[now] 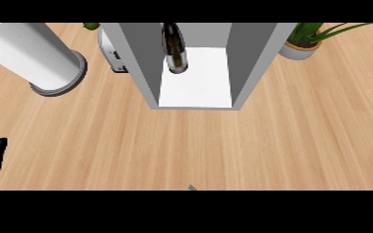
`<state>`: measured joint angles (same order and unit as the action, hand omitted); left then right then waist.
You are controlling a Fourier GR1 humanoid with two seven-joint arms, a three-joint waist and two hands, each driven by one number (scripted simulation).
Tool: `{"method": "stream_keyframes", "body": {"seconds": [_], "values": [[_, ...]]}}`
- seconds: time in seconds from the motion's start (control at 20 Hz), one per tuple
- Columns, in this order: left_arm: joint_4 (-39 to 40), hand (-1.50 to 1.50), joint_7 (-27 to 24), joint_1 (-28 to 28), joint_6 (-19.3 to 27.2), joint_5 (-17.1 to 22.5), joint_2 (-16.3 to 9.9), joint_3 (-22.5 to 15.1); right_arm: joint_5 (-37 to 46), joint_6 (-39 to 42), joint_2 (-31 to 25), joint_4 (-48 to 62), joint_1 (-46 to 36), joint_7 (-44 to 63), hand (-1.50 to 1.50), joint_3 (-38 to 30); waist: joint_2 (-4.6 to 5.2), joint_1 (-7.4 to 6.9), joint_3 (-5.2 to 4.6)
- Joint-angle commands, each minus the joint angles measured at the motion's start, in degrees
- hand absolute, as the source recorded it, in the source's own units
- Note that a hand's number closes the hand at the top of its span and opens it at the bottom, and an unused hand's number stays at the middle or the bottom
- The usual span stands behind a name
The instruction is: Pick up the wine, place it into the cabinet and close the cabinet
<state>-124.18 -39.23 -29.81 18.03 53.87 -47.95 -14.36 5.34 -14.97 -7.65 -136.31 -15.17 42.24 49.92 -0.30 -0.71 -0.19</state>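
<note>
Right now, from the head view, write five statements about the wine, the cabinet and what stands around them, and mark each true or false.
1. The wine stands inside the cabinet. True.
2. A hand is curled round the wine. False: nothing touches it, and neither hand can be made out in this view.
3. A potted plant stands to the right of the cabinet. True.
4. The cabinet's front is shut. False: it is open, with its white floor and the wine showing.
5. A white cylinder lies on the counter to the right of the cabinet. False: it is to the left.
</note>
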Motion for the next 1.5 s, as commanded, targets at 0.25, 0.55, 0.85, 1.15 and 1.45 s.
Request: {"method": "stream_keyframes", "body": {"seconds": [0.25, 0.55, 0.85, 1.15, 1.45], "values": [[-1.67, -1.50, 0.98, 0.85, 1.11, -3.10, 2.70, -3.02, -9.05, -8.91, 7.24, 10.76, -21.48, 2.35, 1.50, -3.37, 0.28, -1.51, -0.02], [-2.10, -1.50, 5.48, 3.18, 0.51, 1.11, 1.69, 1.73, -16.47, -13.42, 7.48, 26.37, -35.30, -5.07, 1.50, -8.36, 0.47, -1.82, 0.09], [2.23, -1.50, 3.97, 4.35, 0.82, -3.35, 4.99, -0.82, -20.65, -10.13, 7.60, 41.25, -47.73, -8.82, 1.50, -17.55, 0.52, -1.23, 0.09], [-0.16, -1.50, 7.82, 7.64, 4.40, -3.54, 5.96, 0.09, -15.23, -4.71, 7.44, 52.03, -52.84, -11.61, 1.50, -22.29, 0.43, -0.31, 0.16], [-0.27, -1.50, 9.64, 6.30, 2.47, -3.93, 5.71, 2.42, -16.97, -0.74, 7.64, 63.27, -50.03, -21.38, 1.50, -26.42, 0.58, -0.61, 0.17]]}}
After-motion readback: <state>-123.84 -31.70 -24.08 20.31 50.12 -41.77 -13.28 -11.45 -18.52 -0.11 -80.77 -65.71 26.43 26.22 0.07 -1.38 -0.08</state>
